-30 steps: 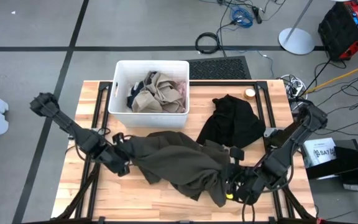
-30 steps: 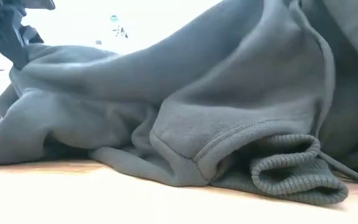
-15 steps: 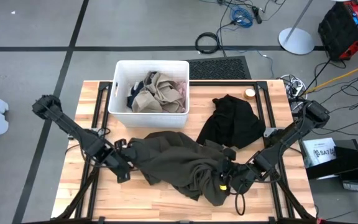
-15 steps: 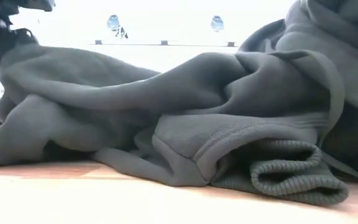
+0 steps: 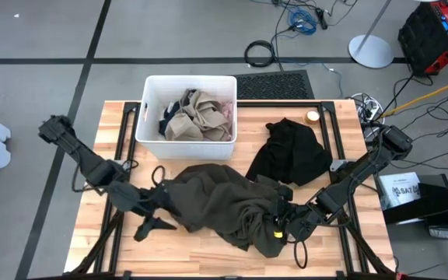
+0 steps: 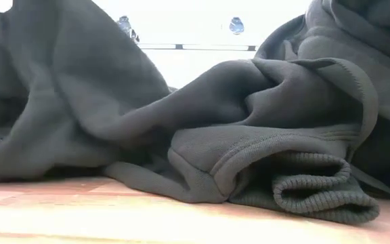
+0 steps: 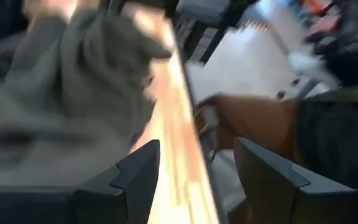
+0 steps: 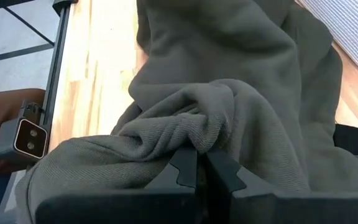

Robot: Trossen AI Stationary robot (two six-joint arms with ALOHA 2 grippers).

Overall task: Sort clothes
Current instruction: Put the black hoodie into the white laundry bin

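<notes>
A dark olive garment (image 5: 216, 204) lies bunched on the wooden table's near middle; its ribbed cuff (image 6: 317, 191) rests on the tabletop. My right gripper (image 5: 280, 225) is shut on the garment's near right part. My left gripper (image 5: 152, 227) hovers open just off the garment's left end, with nothing between its fingers (image 7: 194, 149). A black garment (image 5: 290, 152) lies flat at the far right. Tan (image 5: 193, 117), pink (image 5: 226, 109) and navy (image 5: 168, 123) clothes lie in the white bin (image 5: 148, 87). My right gripper (image 8: 196, 171) pinches a raised fold of the olive garment (image 8: 188, 140) between its two shut fingers, several layers bunched together. The fingers slant down from the table's right side. The garment lies slack on the table around the hold.
The white bin stands at the table's far left of centre. A small round object (image 5: 312, 117) sits near the far right corner. Black frame rails (image 5: 329, 144) run along the table's sides. Bare wood (image 5: 193, 260) shows along the near edge and at the left.
My left gripper has opened and let go of the olive garment's left end, then risen and moved toward the near side. That end has slumped into a heap nearer the middle. My right gripper has sunk toward the table, still shut, and the garment's right part came down with it.
</notes>
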